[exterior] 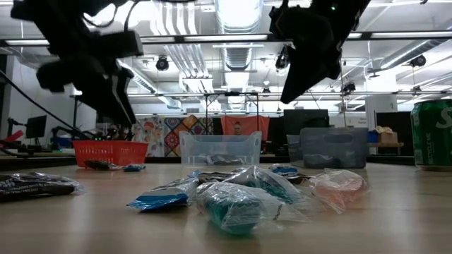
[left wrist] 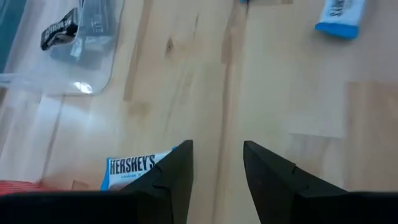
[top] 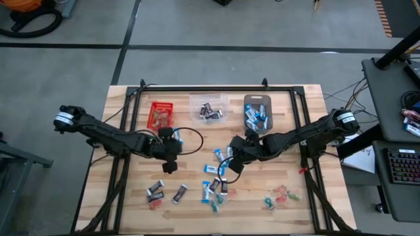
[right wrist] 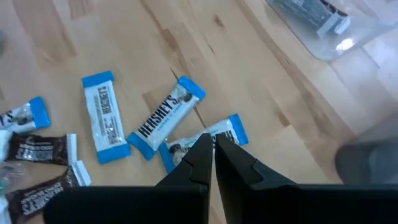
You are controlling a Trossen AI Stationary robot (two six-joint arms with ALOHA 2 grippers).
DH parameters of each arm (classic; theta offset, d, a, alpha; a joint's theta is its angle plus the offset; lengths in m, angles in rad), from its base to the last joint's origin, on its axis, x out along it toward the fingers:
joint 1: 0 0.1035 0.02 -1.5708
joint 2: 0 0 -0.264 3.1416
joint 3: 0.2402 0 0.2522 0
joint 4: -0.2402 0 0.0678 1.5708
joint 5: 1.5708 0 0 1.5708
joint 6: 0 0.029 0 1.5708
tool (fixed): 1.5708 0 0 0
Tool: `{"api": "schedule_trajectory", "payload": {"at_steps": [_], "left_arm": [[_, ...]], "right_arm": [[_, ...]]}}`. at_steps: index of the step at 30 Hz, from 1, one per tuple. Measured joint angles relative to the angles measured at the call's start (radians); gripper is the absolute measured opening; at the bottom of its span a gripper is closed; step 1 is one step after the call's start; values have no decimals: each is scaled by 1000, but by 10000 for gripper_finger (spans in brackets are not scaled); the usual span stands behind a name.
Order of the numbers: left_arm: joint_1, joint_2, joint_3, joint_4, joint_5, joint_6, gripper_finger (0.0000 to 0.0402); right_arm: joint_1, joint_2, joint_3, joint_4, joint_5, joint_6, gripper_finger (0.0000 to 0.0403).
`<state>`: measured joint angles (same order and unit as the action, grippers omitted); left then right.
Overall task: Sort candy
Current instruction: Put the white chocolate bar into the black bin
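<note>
The candy lies scattered on the wooden table: blue-and-white pieces (top: pixel 216 172) in the middle, dark ones (top: pixel 156 190) at the near left, small red and green ones (top: pixel 282 195) at the near right. My left gripper (top: pixel 169 165) hangs open above bare wood with nothing between its fingers (left wrist: pixel 217 155). One blue-and-white candy (left wrist: pixel 134 169) lies just beside one finger. My right gripper (top: pixel 233 164) is shut and empty (right wrist: pixel 212 142). It hovers over a cluster of blue-and-white candy (right wrist: pixel 165 118). In the low view both grippers hang clear of the table, the left (exterior: pixel 116 99) and the right (exterior: pixel 300 85).
Three bins stand along the far side: red (top: pixel 161 113), clear (top: pixel 209 108) with dark candy inside, grey (top: pixel 258 111) with blue-and-white candy. A green can (exterior: pixel 432 134) stands at the right in the low view. Blue-and-white candy lies between the two grippers.
</note>
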<state>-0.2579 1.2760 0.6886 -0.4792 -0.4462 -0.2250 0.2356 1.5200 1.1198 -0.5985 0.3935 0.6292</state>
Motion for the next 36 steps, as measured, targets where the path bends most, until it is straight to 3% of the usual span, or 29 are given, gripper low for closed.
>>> {"api": "schedule_trajectory", "payload": {"at_steps": [11, 20, 27, 32, 34, 36], "left_arm": [[164, 54, -189, 307, 0, 24, 179], [234, 174, -214, 390, -10, 39, 175], [230, 236, -203, 403, 6, 42, 125], [204, 213, -203, 394, 133, 90, 27], [189, 191, -203, 379, 197, 102, 12], [173, 162, -205, 350, 246, 110, 21]], "right_arm": [[0, 0, -36, 46, 0, 0, 9], [0, 0, -36, 65, 0, -1, 9], [0, 0, -36, 66, 0, -1, 9], [1, 0, -36, 65, -1, -1, 9], [2, 0, -36, 66, -2, -1, 9], [2, 0, -36, 65, -8, -1, 9]]}}
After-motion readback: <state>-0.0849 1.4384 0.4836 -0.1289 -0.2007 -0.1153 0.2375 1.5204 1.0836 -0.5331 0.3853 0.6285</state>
